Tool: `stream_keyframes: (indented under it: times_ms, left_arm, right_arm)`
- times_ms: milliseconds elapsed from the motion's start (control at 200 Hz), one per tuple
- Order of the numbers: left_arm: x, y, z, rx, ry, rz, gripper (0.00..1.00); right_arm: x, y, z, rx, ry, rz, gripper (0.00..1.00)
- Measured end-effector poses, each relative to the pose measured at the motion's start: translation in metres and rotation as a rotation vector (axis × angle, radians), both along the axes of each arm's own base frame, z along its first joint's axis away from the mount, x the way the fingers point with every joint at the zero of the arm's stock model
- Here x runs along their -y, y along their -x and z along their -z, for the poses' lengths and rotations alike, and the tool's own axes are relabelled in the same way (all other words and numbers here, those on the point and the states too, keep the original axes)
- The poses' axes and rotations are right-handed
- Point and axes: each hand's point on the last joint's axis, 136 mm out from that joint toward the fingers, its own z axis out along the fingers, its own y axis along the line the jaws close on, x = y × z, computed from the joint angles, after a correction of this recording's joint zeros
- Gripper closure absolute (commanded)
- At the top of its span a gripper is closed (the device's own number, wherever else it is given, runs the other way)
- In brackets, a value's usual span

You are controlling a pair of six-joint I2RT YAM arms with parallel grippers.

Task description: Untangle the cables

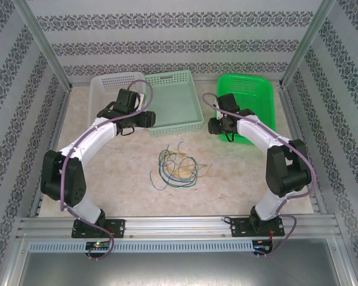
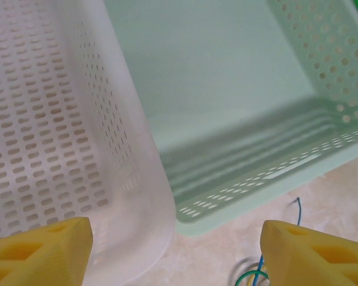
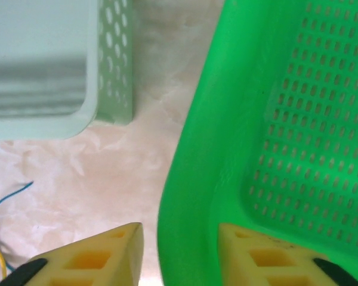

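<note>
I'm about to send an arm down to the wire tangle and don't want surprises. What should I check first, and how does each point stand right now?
1. Left gripper open and empty: ok, jaws wide apart with nothing between them.
2. Right gripper free: cannot tell. Its jaws are apart, but the green basket has its rim between them.
3. Cables reachable: ok, they lie on the bare table.
4. Cables separated: not ok, they form one tangled pile.
5. Both grippers away from the cables: ok.
</note>
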Motion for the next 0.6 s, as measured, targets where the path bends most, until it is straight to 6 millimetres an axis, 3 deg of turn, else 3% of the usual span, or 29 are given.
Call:
stream_keyframes:
  times_ms: [35,195,355,460,600]
  left_arm:
    - [0.000,0.002,-0.003,0.005,0.005,0.003,0.24]
    - [0.005,0.009,-0.006,0.014,0.028,0.022,0.23]
    - [0.023,0.017,-0.003,0.003,0.054,0.078,0.20]
    - [0.038,0.020,-0.005,0.006,0.111,0.113,0.17]
    - [0.056,0.019,-0.012,0.012,0.230,0.136,0.13]
  right_arm:
    - [0.000,0.003,-0.004,0.006,-0.005,0.003,0.43]
    - [0.002,0.023,-0.041,0.092,-0.041,0.007,0.38]
    - [-0.001,0.068,-0.074,0.185,-0.093,-0.016,0.35]
    - [0.001,0.105,-0.069,0.177,-0.119,-0.012,0.35]
    - [0.003,0.153,-0.043,0.108,-0.143,0.020,0.34]
